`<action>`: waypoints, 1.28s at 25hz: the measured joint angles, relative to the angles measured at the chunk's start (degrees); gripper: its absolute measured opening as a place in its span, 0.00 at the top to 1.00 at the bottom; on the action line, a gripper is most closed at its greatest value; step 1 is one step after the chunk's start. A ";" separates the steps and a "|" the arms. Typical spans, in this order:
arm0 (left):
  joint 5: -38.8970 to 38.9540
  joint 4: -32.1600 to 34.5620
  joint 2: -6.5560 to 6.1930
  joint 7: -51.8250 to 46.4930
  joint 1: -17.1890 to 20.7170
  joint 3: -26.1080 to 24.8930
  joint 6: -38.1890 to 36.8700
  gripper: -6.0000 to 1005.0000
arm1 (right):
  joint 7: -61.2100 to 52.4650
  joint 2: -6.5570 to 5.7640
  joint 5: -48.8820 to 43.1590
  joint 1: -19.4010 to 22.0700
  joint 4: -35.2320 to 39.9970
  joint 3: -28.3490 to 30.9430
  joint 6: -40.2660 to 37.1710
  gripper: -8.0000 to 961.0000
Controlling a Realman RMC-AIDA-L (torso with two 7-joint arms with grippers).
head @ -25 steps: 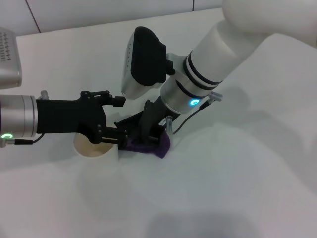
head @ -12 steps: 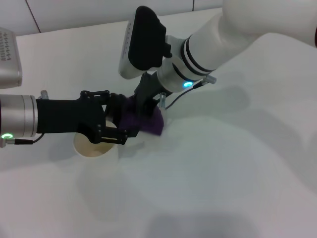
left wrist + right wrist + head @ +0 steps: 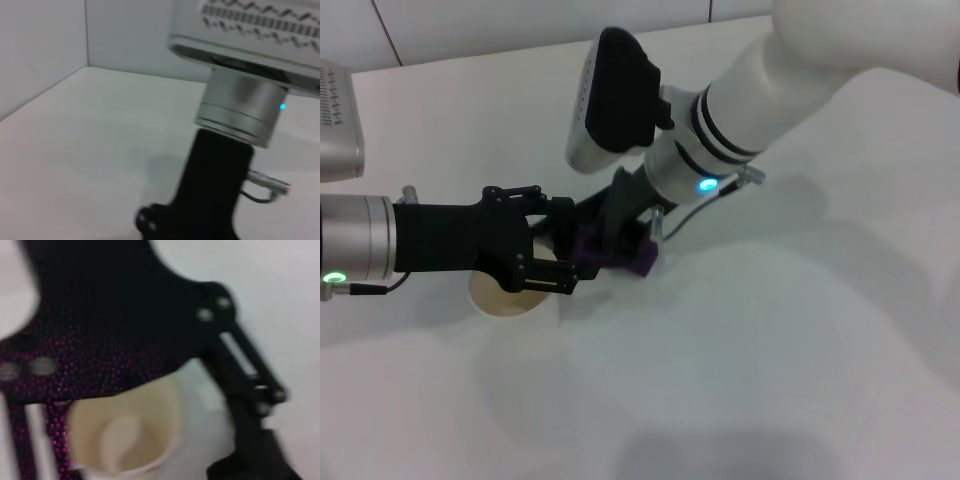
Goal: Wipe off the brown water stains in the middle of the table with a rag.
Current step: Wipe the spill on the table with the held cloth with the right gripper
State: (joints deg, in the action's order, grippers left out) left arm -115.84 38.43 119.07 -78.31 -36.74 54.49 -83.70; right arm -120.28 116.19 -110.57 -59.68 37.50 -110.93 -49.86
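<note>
My right gripper (image 3: 620, 238) is shut on the purple rag (image 3: 625, 257) and presses it on the white table (image 3: 770, 350) near the middle. The brown water stains are hidden, under the rag or behind the arms. My left gripper (image 3: 548, 262) reaches in from the left, just left of the rag and close to it, and hangs over the far side of a white paper cup (image 3: 500, 300). The cup also shows in the right wrist view (image 3: 125, 435), with part of the left gripper (image 3: 250, 390) beside it.
A grey part of the left arm shows at the head view's left edge. The right forearm (image 3: 770, 90) crosses the far right of the table. The left wrist view shows the right arm's silver wrist ring (image 3: 240, 115) above bare table (image 3: 75, 150).
The right gripper dragged the rag from nearer me to the far side, then back a little toward me and right. The left arm and the cup have not moved.
</note>
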 joint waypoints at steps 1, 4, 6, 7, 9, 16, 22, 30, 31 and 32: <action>0.00 0.00 0.00 0.00 0.00 0.00 -0.02 0.12 | -0.08 0.00 0.18 0.37 0.62 0.05 -1.33 0.87; 0.00 0.02 -0.01 0.00 0.09 -0.10 -0.11 0.12 | -0.70 -0.10 0.31 1.64 2.29 0.40 -3.27 0.87; 0.00 0.24 -0.04 0.00 0.39 -0.15 -0.28 0.12 | -1.65 -0.44 -0.32 2.89 4.00 1.71 -3.80 0.87; 0.00 0.38 -0.05 0.00 0.53 -0.16 -0.36 0.12 | -1.95 -0.59 -0.96 3.81 5.08 3.19 -4.62 0.86; 0.00 0.46 -0.06 0.00 0.62 -0.18 -0.43 0.12 | -2.03 -0.76 -2.70 5.58 6.94 6.53 -6.53 0.86; 0.21 0.53 -0.16 -0.04 0.93 -0.28 -0.54 0.12 | -2.52 -0.73 -9.52 11.13 13.16 15.31 -12.90 0.86; 1.11 1.01 -0.50 0.00 1.74 -0.38 -0.60 0.12 | -2.89 -0.88 -12.76 14.54 15.96 19.49 -15.36 0.86; 1.45 2.91 -0.60 -0.37 3.23 -0.35 -0.69 0.12 | -2.67 -1.19 -14.41 18.58 18.81 24.25 -17.78 0.85; 1.48 2.91 -0.62 -0.42 3.28 -0.35 -0.73 0.12 | -2.58 -1.24 -14.43 19.14 19.29 24.47 -17.91 0.85; 1.52 2.91 -0.64 -0.44 3.33 -0.35 -0.75 0.12 | -2.48 -1.27 -14.46 19.73 19.80 24.62 -18.00 0.85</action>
State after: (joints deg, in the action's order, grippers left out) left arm -114.32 41.34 118.43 -78.75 -33.41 54.14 -84.44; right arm -122.77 114.92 -125.03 -39.95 57.30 -86.31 -67.86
